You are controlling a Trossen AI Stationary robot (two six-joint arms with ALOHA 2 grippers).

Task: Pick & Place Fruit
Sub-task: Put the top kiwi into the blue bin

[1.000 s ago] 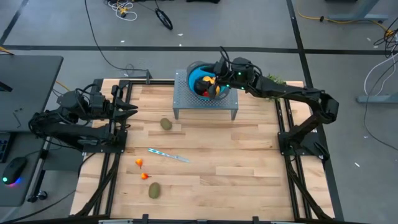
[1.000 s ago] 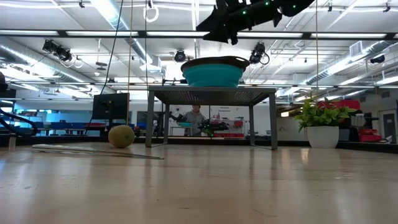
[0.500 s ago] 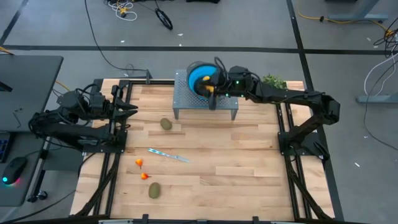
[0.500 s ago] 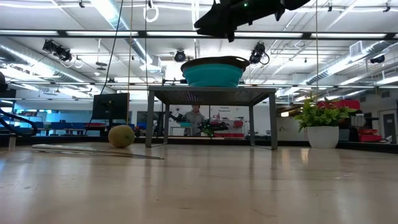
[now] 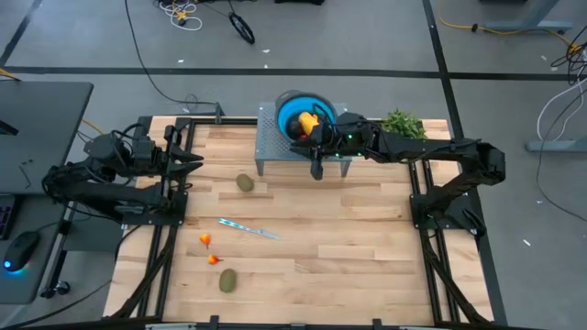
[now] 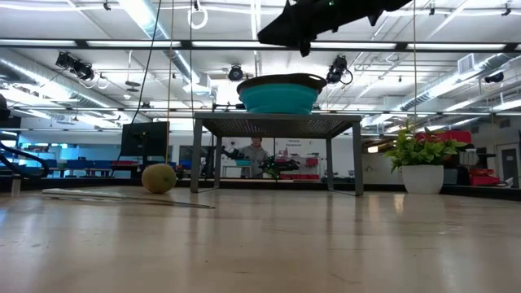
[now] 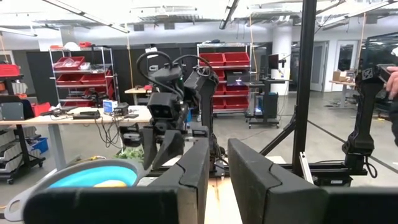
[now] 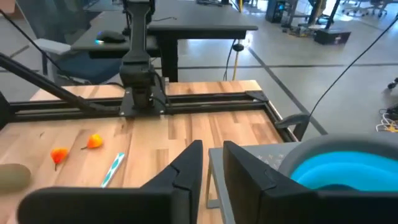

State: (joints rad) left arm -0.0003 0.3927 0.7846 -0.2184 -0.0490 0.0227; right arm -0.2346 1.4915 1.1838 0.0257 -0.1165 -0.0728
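Right gripper [image 5: 317, 169] above the front edge of the grey perforated stand [image 5: 275, 151], fingers [image 8: 245, 168] nearly together with only a narrow gap, gripping nothing. Left gripper [image 5: 195, 159] waits at the table's left side, fingers [image 7: 264, 177] likewise close and empty.

Yellow-orange fruit [image 5: 306, 120] lies in the blue bowl [image 5: 286, 112] on the stand. One kiwi [image 5: 245, 182] lies in front of the stand, another kiwi [image 5: 227, 280] near the front edge, long axis running front to back. Two small red-orange fruits [image 5: 209, 249] lie between them. No legible writing.

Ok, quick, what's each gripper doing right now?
Left gripper: fingers nearly together, holding nothing, parked at the table's left edge.
Right gripper: fingers nearly together, empty, above the front edge of the metal stand.
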